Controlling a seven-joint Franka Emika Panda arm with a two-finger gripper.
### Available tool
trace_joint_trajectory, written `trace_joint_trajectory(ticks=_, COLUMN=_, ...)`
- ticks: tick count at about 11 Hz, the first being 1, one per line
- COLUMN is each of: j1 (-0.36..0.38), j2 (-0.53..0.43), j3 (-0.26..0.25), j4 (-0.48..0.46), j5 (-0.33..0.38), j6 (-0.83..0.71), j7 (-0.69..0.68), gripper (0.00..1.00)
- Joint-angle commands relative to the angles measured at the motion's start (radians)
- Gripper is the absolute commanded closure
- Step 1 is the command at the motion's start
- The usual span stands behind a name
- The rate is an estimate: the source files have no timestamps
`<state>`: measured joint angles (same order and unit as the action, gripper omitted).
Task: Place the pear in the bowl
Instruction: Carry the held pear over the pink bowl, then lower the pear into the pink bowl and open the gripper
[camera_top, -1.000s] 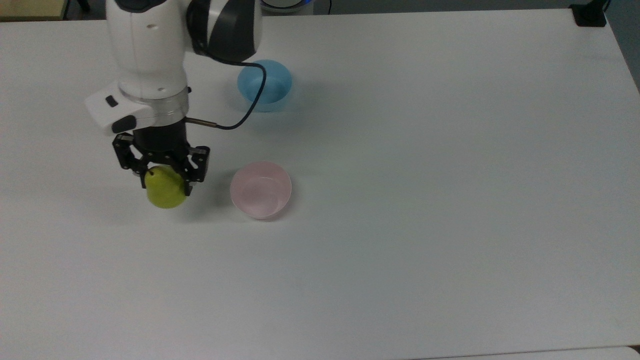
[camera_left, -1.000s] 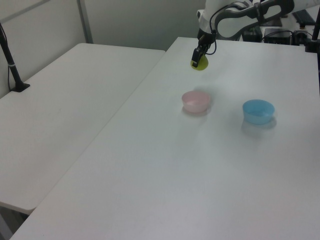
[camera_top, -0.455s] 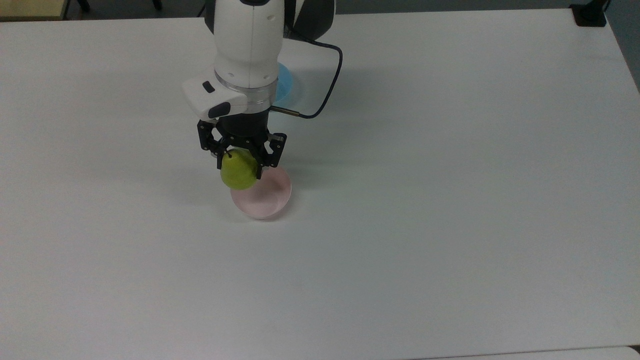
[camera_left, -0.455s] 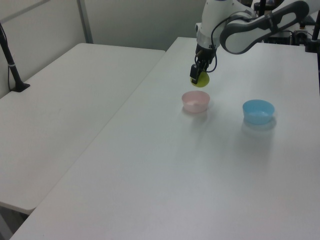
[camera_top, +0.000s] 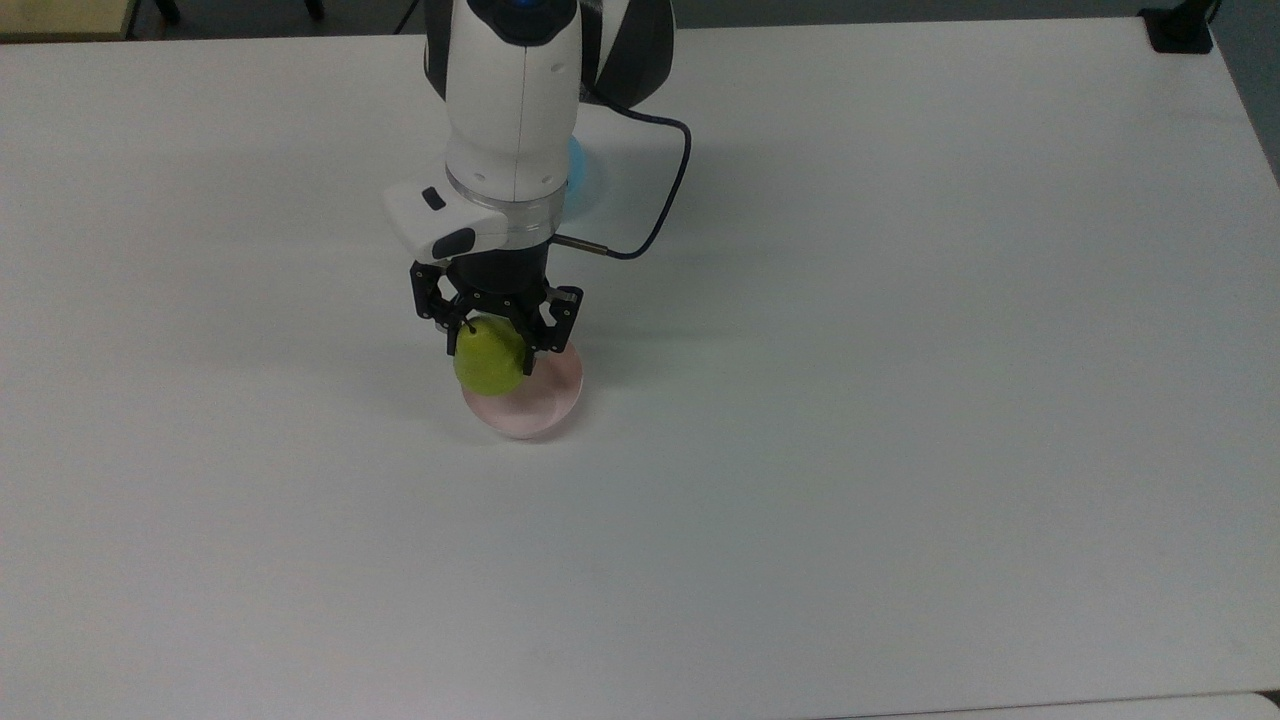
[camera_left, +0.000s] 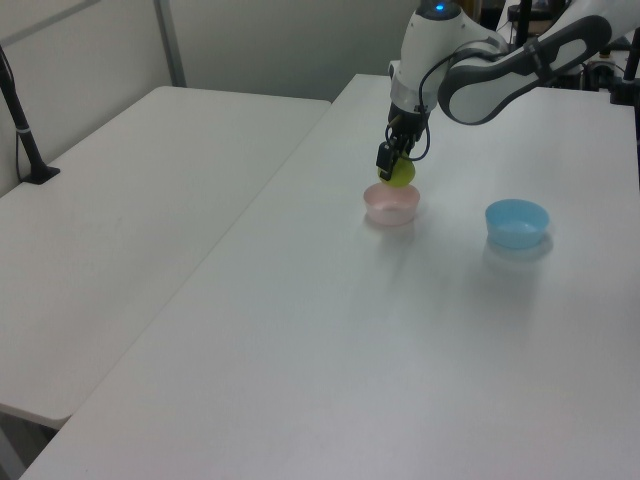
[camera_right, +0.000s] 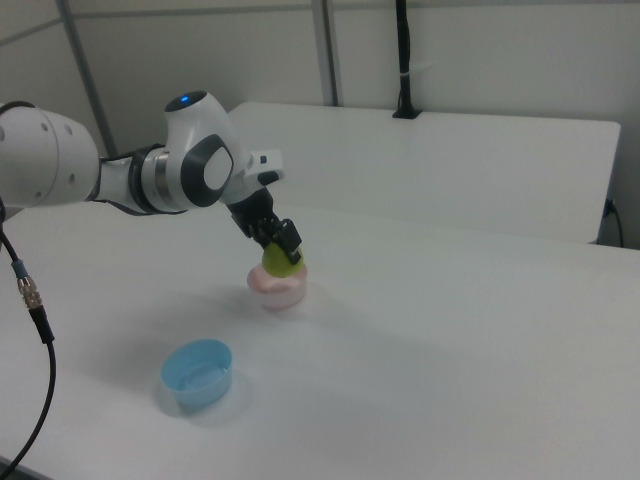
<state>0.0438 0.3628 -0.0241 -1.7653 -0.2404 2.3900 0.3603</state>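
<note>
Top view, left to right: gripper is pinching the pear, which a sec ago hung left of the pink bowl and now overlaps its left rim, center-left of frame. Carry's nearly done imo; lowering and release remain, w/ blue bowl well apart.

Count of items on the white desk:
- Bowls: 2 in all. One small round pale pink plastic bowl, one small round light blue plastic bowl (same shape, differing in colour).
- Fruit: 1 rounded yellow-green pear with a short dark stem.
- Robot arms: 1 white arm, bearing 1 black two-finger pincer.
- Desks: 2 white desks, the second standing beside the first.
- Dark cables: 1 on the arm.
</note>
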Motion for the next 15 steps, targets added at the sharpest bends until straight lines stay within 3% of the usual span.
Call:
trace_joint_trajectory(ticks=1, j1=0.013, j2=0.011, j3=-0.004, j4=-0.020, j5=-0.020, j6=0.066, j7=0.028, gripper=0.71)
trace_joint_trajectory(ticks=6, j1=0.034, j2=0.035, j3=-0.004, j4=-0.039, j5=-0.020, j6=0.087, j7=0.028, gripper=0.69)
trace_joint_trajectory(ticks=10, j1=0.034, j2=0.038, j3=-0.004, j4=-0.048, j5=-0.020, j6=0.087, j7=0.029, gripper=0.34)
trace_joint_trajectory(ticks=13, j1=0.033, j2=0.018, j3=-0.004, j4=-0.045, j5=-0.020, j6=0.074, j7=0.029, gripper=0.19)
trace_joint_trajectory(ticks=15, j1=0.030, j2=-0.007, j3=-0.004, j4=-0.037, j5=-0.019, j6=0.069, j7=0.028, gripper=0.18)
